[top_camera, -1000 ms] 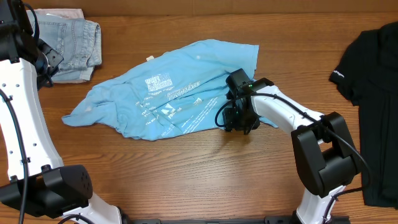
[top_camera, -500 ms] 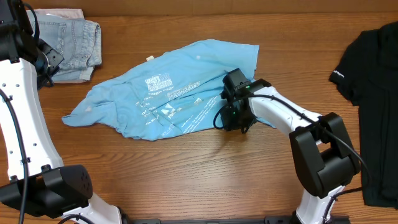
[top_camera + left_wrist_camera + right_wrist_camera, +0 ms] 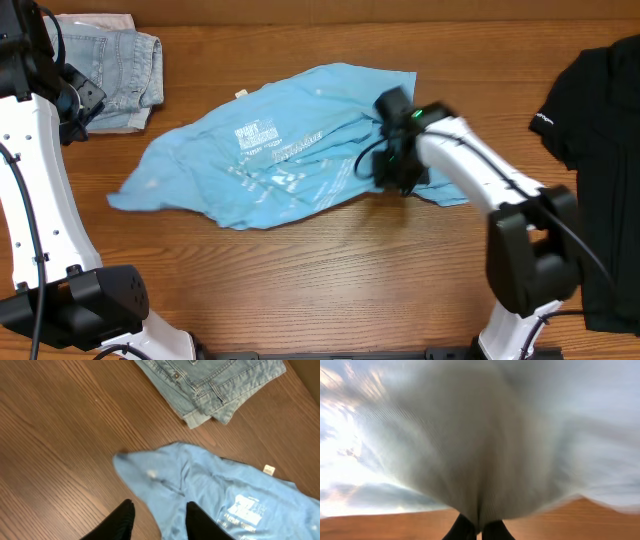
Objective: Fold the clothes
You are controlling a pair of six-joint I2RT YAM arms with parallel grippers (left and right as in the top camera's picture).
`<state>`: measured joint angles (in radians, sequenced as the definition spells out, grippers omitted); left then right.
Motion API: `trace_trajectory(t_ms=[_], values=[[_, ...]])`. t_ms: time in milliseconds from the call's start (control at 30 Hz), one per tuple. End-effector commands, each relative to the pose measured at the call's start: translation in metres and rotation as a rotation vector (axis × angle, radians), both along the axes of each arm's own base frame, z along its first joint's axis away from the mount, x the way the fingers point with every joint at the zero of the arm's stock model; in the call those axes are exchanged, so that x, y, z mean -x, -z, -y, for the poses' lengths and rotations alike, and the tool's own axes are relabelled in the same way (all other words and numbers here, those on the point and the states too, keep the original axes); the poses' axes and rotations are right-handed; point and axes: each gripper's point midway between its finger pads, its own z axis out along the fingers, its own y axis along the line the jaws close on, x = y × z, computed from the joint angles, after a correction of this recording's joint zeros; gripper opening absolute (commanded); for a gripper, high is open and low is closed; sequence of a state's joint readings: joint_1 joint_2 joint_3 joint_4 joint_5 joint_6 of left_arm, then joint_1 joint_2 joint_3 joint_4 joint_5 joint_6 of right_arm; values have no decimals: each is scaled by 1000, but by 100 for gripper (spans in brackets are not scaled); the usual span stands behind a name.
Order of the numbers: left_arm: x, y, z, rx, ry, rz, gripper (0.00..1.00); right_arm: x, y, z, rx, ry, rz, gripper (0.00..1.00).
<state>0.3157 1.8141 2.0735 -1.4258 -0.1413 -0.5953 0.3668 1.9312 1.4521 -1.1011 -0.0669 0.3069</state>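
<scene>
The light blue T-shirt (image 3: 270, 165) lies spread and wrinkled across the middle of the table, white print facing up. My right gripper (image 3: 400, 165) is at the shirt's right edge, shut on a fold of the blue cloth (image 3: 485, 460), which billows blurred above the closed fingertips (image 3: 479, 532). My left gripper (image 3: 157, 522) hangs open high over the edge of the denim shorts, with nothing gripped between its fingers. A black T-shirt (image 3: 600, 130) with white lettering lies at the table's right edge.
Folded pale denim shorts (image 3: 120, 65) sit at the back left corner, also visible at the top of the left wrist view (image 3: 215, 385). Bare wood table (image 3: 330, 270) runs along the front.
My right gripper has shut on the blue shirt's right edge and pulled it back and to the right, shifting the cloth. My left gripper's fingers have spread apart.
</scene>
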Motion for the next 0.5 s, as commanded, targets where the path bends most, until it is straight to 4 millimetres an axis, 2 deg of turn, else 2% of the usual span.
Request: trace_trajectory(t_ms=[0, 133, 167, 233, 333, 367, 467], values=[[-5, 3, 15, 40, 79, -5, 42, -42, -95, 40, -34, 167, 214, 4], [-11, 7, 36, 95, 196, -4, 47, -55, -151, 77, -51, 265, 308, 4], [-14, 13, 51, 133, 271, -9, 53, -58, -169, 88, -56, 288, 346, 4], [-15, 23, 71, 176, 362, -27, 65, -60, -184, 97, -61, 305, 382, 4], [-13, 49, 103, 229, 475, -86, 86, -64, -192, 99, -64, 306, 410, 8], [-10, 62, 114, 246, 498, -117, 89, -64, -192, 99, -64, 306, 412, 9], [0, 99, 146, 287, 575, -195, 89, -66, -189, 99, -63, 306, 405, 10]])
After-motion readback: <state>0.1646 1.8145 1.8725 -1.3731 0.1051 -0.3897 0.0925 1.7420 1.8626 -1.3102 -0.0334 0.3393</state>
